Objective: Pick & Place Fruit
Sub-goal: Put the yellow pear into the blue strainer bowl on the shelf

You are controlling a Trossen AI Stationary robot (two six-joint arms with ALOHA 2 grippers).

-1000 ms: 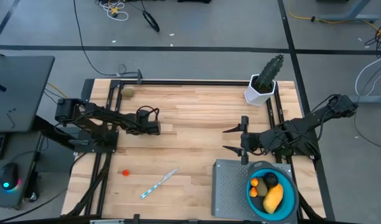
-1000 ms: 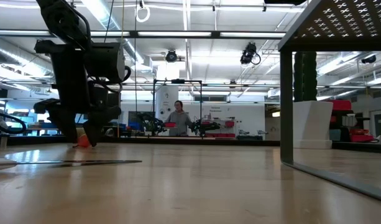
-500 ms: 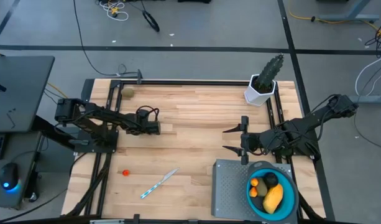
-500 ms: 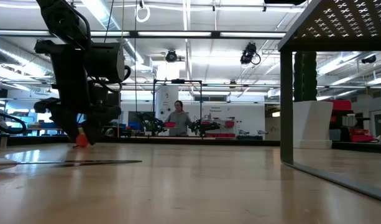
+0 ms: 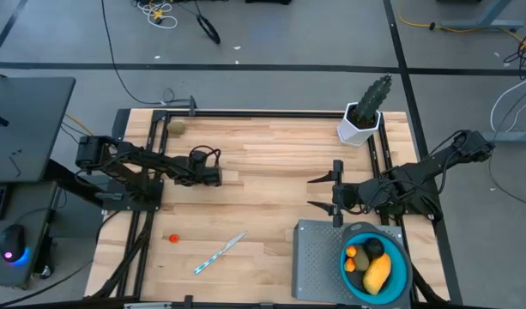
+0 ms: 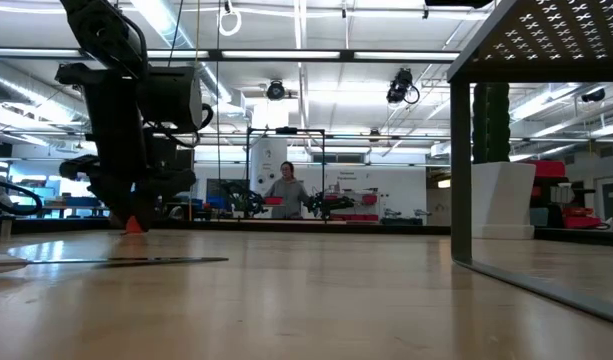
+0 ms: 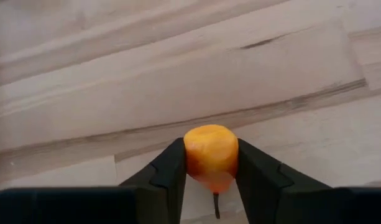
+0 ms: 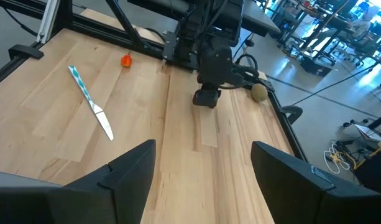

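Closing in since a second ago, the left gripper (image 7: 210, 180) now has its fingers (image 7: 168, 171) pressed on both sides of a small orange fruit (image 7: 210, 155) low over the wooden table (image 5: 263, 163), on the left half. Another tiny orange-red piece (image 5: 172, 239) lies near the white-and-blue stick (image 5: 220, 253), and an olive-brown oval (image 5: 176, 126) sits at the far left edge. At the right, the right gripper (image 5: 324, 194) waits with fingers apart beside the blue bowl (image 5: 400, 273) holding the yellow oblong (image 5: 377, 275) and black ball (image 5: 374, 248).

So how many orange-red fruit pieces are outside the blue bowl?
2: one orange-red piece in the left gripper, a second piece loose on the wooden table by the white-and-blue stick.
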